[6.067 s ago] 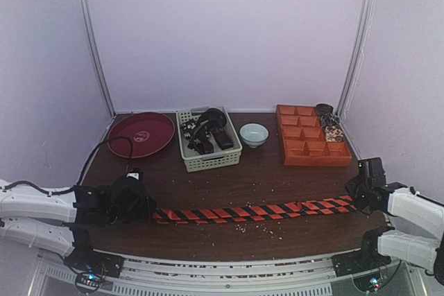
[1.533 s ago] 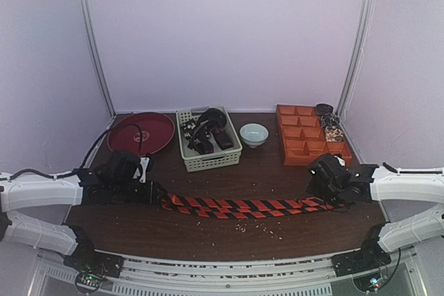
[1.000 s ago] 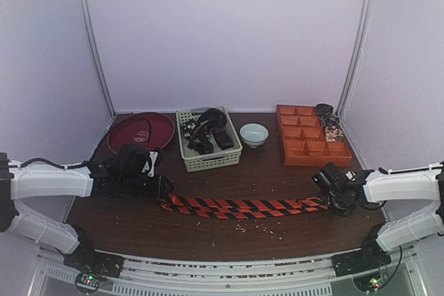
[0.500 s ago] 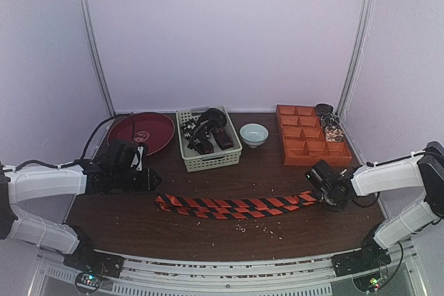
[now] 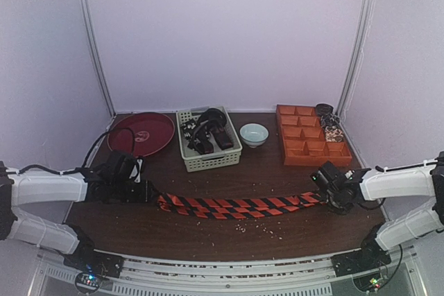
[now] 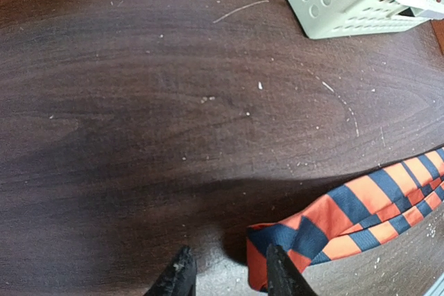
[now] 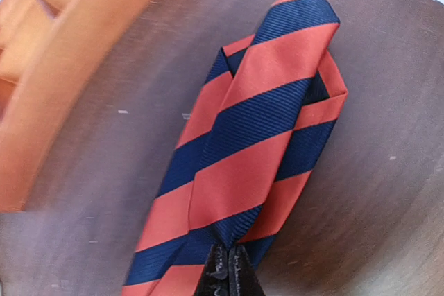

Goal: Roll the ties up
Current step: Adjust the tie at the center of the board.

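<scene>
hands at both ends of the striped tie [image 5: 236, 206]
my right hand [image 7: 227, 272] is clamped on one end; my left hand [image 6: 227, 279] stands apart, just beside the other.

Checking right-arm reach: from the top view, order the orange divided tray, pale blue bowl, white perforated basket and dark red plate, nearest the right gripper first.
1. Orange divided tray, behind the right gripper.
2. Pale blue bowl, back centre.
3. White perforated basket, centre-left.
4. Dark red plate, far left.

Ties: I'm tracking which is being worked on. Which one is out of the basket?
The orange-and-dark striped tie, stretched across the table; the right end effector pinches its end. The dark ones lie in the white basket.
</scene>
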